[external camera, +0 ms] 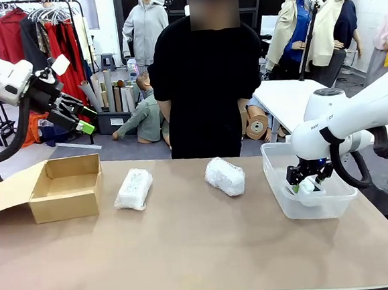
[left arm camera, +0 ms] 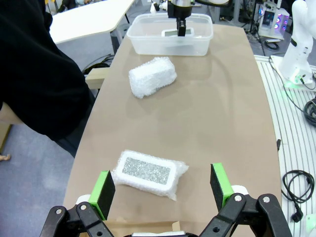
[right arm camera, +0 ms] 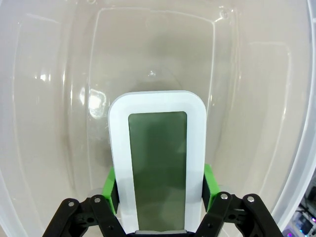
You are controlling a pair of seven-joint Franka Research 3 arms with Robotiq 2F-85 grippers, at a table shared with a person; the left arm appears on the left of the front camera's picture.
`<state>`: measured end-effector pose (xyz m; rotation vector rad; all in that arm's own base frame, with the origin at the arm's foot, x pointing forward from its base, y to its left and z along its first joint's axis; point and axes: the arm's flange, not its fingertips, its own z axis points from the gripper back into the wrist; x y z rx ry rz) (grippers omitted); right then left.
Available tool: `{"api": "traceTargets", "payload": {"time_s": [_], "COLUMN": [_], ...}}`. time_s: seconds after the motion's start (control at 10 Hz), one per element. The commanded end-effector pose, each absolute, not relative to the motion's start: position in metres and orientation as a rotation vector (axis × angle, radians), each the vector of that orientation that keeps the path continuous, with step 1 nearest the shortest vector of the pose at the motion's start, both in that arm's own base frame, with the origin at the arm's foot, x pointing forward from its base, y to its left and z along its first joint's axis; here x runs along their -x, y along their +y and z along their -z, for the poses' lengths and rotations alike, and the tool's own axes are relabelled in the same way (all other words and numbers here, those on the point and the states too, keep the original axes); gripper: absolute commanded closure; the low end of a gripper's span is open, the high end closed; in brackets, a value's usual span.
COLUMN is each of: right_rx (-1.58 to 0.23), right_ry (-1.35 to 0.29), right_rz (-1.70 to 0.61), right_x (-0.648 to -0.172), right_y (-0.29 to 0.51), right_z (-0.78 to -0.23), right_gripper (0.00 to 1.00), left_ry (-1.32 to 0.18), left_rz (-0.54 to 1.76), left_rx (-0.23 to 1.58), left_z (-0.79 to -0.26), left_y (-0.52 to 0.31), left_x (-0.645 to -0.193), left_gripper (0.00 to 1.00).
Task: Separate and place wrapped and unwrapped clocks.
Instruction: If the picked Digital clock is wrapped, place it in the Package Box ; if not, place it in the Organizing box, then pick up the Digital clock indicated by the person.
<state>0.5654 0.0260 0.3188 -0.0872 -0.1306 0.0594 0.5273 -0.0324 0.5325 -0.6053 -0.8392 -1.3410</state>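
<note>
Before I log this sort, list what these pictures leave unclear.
Rounder white bubble-wrapped bundle: contents, front view, hidden by wrap.
Brown cardboard box: floor, front view, partly hidden by its near wall.
White digital clock with grey-green screen: lower end, right wrist view, behind the right gripper; whether the pads grip it, unclear.

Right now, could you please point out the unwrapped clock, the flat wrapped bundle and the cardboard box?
unwrapped clock (right arm camera: 157, 163), right wrist view, its screen.
flat wrapped bundle (left arm camera: 146, 170), left wrist view, its top face.
cardboard box (external camera: 68, 205), front view, its front wall.
</note>
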Motion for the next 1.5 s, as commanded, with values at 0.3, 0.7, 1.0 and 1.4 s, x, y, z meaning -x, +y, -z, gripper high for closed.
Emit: {"api": "traceTargets", "payload": {"time_s": [0.3,0.7,1.0,1.4], "right_rx": [0.124,0.109,0.111,0.097], "right_ry": [-0.124,-0.131,-0.148,-0.155], "right_rz": [-0.032,-0.07,-0.102,-0.082], "right_x": [-0.565,-0.567,-0.567,-0.566], "right_y": [0.031,0.032,0.032,0.032], "right_z": [-0.321,-0.347,-0.367,-0.366], "right_gripper": [0.0,0.0,0.0,0.0], "left_ry": [-0.842,-0.842,-0.842,-0.842], "left_rz": [1.342,1.342,1.342,1.342], "left_rx": [0.604,0.604,0.604,0.604], "left_z": [-0.534,-0.534,-0.534,-0.534], "left_y": [-0.032,-0.032,-0.032,-0.032], "left_x": [-0.527,-0.527,-0.527,-0.527], "left_gripper": [0.0,0.0,0.0,0.0]}}
